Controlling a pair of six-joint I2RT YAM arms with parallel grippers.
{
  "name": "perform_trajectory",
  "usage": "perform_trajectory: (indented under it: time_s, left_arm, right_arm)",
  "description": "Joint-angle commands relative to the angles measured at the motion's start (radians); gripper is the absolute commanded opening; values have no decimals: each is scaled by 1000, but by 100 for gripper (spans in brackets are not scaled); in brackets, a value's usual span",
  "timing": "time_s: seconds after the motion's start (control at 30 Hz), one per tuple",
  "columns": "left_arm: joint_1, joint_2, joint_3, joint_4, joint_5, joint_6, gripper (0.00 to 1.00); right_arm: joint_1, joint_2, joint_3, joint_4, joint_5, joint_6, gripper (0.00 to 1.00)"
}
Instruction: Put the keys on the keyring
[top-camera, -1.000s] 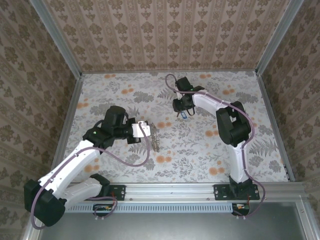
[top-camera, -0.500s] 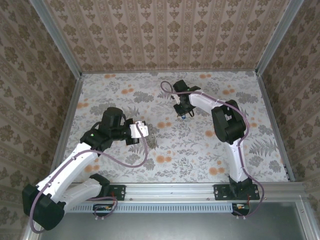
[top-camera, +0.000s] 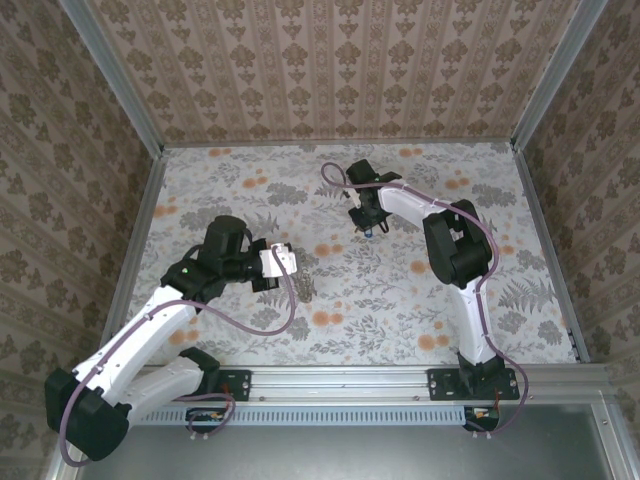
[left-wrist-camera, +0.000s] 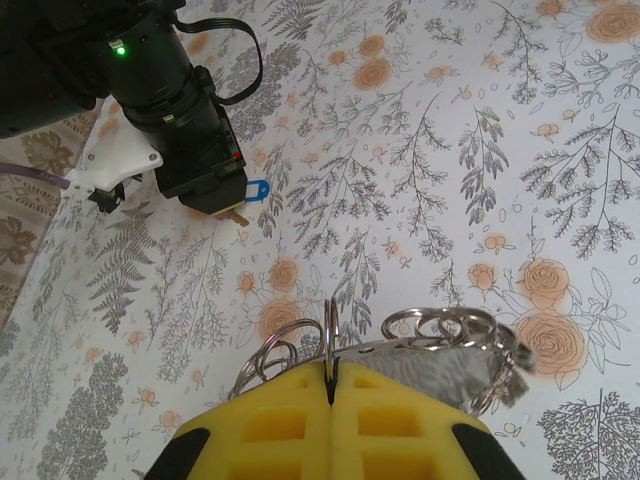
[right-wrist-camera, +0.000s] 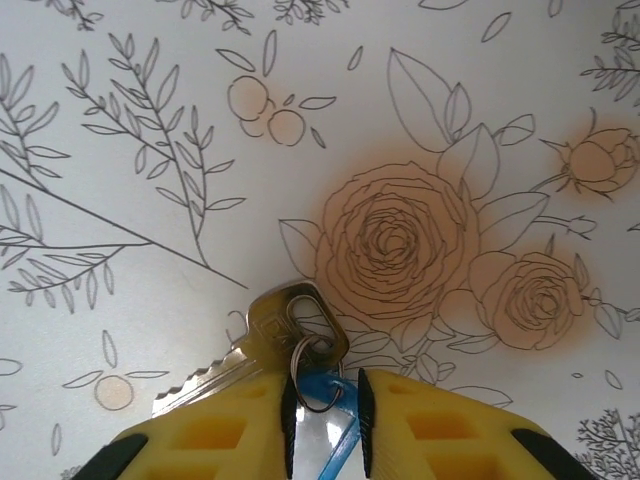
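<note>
Since 1 s ago, top view: R arm has folded tighter, elbow pulled in twd the far edge, and R gripper (top-camera: 367, 221) has dropped lower over the tabletop (top-camera: 400, 290). L arm has hardly moved, so the keyring (top-camera: 304, 289) hangs about where it was before. Vs 0.5 s ago, almost no change. Keys (top-camera: 370, 232) show as a blue speck under R gripper, centre-right, nearer the far edge. Keyring is left of centre, mid-depth, well apart from the keys. L gripper (top-camera: 290, 266) sits just left of it.

L wrist: L gripper (left-wrist-camera: 330, 368) has its yellow pads (left-wrist-camera: 270, 420) pressed together, pinching the keyring (left-wrist-camera: 330, 322) edge-on. More silvery loops fan out either side, above the floral tabletop (left-wrist-camera: 520, 120). Further off, R gripper (left-wrist-camera: 226, 207) is down at the surface w/ the keys' blue tag (left-wrist-camera: 257, 190) sticking out beside it.

R wrist: R gripper (right-wrist-camera: 322, 388) is part open, pads (right-wrist-camera: 215, 430) either side of the keys' blue tag. A small split ring joins the tag to a metal key lying flat on the tabletop (right-wrist-camera: 450, 100), next to an orange rose print.
</note>
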Motion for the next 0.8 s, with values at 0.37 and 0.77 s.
perform_trajectory:
  time_s: [0.37,0.77]
  left_arm:
    - [9,-13,-8,31,40,-28,0]
    - [8,-15,-12,32,44,-38,0]
  right_arm:
    - [-3,21,50,-10,71,38,21]
    - [-11,45,73,-20,42,67,35]
